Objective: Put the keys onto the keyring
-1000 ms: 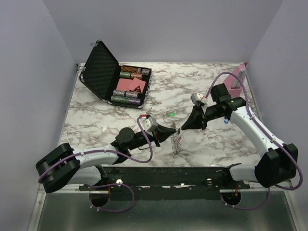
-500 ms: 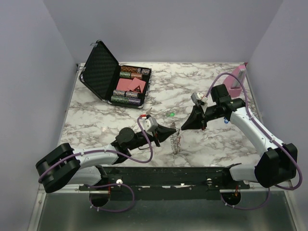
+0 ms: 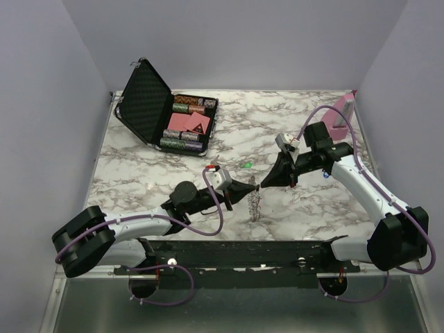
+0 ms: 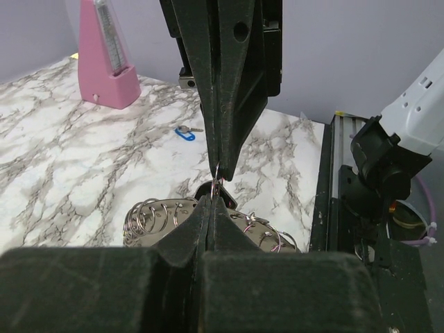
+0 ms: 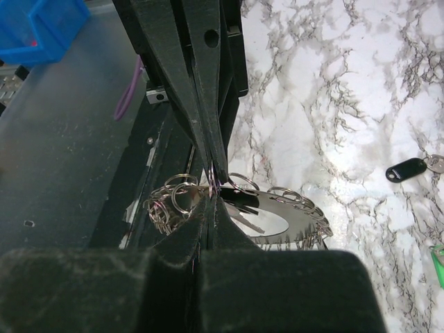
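Observation:
The keyring, a metal plate edged with small silvery rings, hangs between my two grippers. My left gripper and right gripper meet tip to tip above the table. Both are shut on one small ring at the top of the plate. The right wrist view shows the same pinch, with the plate below and a dark key loose on the marble. A green key, a blue key and a black key lie loose on the marble.
An open black case with poker chips stands at the back left. The pink stand is at the back right, behind the right arm. The black base rail runs along the near edge.
My left gripper has shifted a little and closed in on the right gripper's tip. The keyring hangs about as high as before. The right arm has barely moved.

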### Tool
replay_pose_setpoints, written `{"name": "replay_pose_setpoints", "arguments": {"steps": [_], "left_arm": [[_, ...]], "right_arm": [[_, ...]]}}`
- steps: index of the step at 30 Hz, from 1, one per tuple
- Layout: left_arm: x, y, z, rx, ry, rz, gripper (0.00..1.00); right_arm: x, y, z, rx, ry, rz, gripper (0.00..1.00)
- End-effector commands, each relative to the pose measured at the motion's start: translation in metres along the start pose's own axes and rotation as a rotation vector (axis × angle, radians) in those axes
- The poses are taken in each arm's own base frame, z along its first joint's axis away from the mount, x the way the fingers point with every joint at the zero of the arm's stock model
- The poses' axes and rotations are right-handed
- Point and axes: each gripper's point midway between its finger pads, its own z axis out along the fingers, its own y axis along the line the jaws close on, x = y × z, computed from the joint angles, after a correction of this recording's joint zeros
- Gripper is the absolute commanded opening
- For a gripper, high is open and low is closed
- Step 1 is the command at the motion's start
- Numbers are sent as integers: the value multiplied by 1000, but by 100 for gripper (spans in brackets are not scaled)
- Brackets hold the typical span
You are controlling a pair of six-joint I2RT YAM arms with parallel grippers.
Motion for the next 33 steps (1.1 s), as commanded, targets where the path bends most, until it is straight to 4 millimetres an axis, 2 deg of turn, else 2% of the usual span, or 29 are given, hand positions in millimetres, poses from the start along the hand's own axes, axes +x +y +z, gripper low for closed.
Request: {"name": "replay_pose_setpoints", "arguments": {"steps": [1, 5, 14, 22, 33], "left_arm": [[-13, -5, 5, 34, -5, 74, 0], [-3, -5, 5, 43, 58, 93, 0], [3, 2, 1, 16, 191, 139, 0], [-3, 5, 0, 10, 216, 166, 0], [-14, 3, 2, -8, 191, 101, 0]], "right_arm": [[-6, 10, 4, -43, -37, 2, 0], [-7, 15, 4, -58, -44, -27, 0], [-3, 11, 5, -45, -21, -17, 0], [2, 6, 7, -31, -4, 1, 1], [9, 4, 11, -29, 28, 4, 1]]}}
